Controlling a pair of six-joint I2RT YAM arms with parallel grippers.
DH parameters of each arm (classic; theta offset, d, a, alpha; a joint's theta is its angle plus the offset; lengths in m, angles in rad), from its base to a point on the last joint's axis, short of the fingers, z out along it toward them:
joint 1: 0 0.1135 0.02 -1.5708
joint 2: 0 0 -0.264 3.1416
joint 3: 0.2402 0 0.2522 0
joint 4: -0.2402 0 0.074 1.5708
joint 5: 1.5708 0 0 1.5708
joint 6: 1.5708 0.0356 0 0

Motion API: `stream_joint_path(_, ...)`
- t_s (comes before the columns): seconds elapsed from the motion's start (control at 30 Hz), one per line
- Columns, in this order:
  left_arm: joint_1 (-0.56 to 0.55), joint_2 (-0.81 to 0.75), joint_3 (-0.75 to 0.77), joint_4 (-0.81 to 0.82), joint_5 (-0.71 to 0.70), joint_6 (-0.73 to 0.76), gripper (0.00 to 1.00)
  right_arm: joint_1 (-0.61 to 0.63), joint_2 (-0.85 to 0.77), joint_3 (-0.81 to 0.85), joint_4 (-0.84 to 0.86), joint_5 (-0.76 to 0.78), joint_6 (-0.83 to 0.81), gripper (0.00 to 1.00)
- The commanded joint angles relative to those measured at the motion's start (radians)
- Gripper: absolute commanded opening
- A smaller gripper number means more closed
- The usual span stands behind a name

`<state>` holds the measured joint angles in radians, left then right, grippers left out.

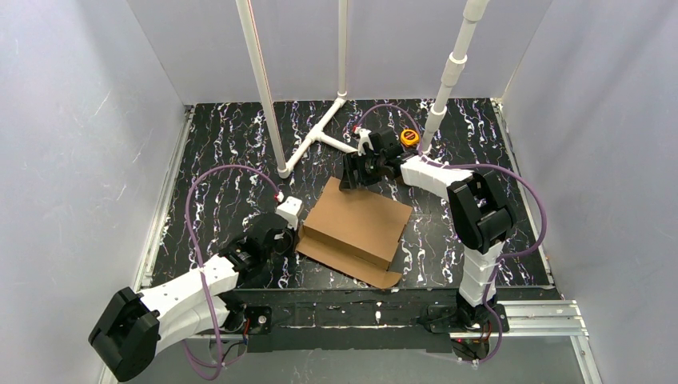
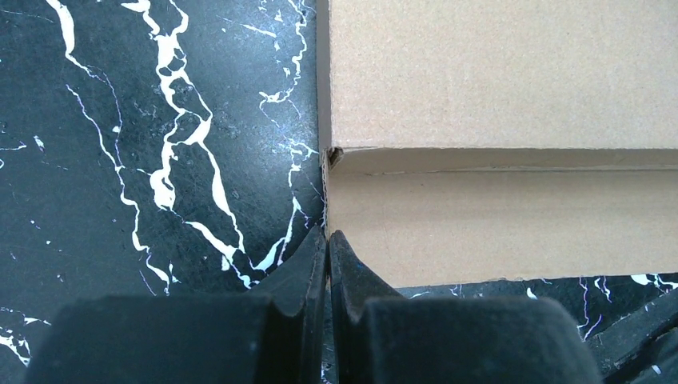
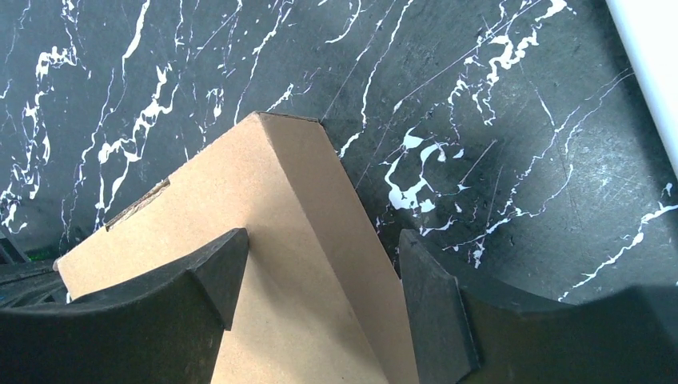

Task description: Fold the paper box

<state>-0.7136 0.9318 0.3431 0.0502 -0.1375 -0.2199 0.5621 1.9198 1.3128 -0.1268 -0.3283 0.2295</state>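
The paper box (image 1: pixel 356 228) is brown corrugated cardboard lying mid-table, partly folded, with a flap spread toward the front edge. My left gripper (image 1: pixel 297 234) is at the box's left side. In the left wrist view the left gripper (image 2: pixel 328 238) is shut, its tips against the left edge of the box (image 2: pixel 496 216), below a fold line, with the thin cardboard between them. My right gripper (image 1: pixel 349 181) is at the box's far corner. In the right wrist view the right gripper (image 3: pixel 321 244) stands open, its fingers either side of a raised folded corner of the box (image 3: pixel 280 208).
A white pipe frame (image 1: pixel 320 132) lies on the black marbled table (image 1: pixel 224 144) behind the box, with upright poles (image 1: pixel 448 80). A small orange-yellow object (image 1: pixel 409 137) sits by the right pole. Grey walls close in on three sides.
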Motion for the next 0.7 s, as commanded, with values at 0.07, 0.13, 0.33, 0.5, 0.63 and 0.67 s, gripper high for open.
stream_joint_path(0.07,-0.017,-0.004,0.037,0.014,-0.033,0.008,0.00,-0.003,0.008,0.008,0.001,0.022,-0.002,0.76)
stream_joint_path(0.13,-0.019,-0.014,0.028,0.012,-0.033,-0.002,0.00,-0.004,0.008,0.008,-0.002,0.037,-0.002,0.76)
stream_joint_path(0.33,-0.019,-0.149,-0.056,0.000,-0.058,-0.086,0.00,-0.005,0.015,0.009,-0.010,0.052,-0.004,0.75)
stream_joint_path(0.5,-0.018,-0.178,-0.069,-0.006,-0.043,-0.089,0.00,-0.005,0.023,0.009,-0.010,0.039,-0.002,0.75)
stream_joint_path(0.63,-0.019,-0.156,-0.052,-0.005,-0.026,-0.058,0.00,-0.005,0.021,0.008,-0.010,0.029,-0.001,0.75)
stream_joint_path(0.67,-0.019,-0.148,-0.046,-0.006,-0.023,-0.049,0.00,-0.005,0.021,0.008,-0.010,0.028,-0.001,0.75)
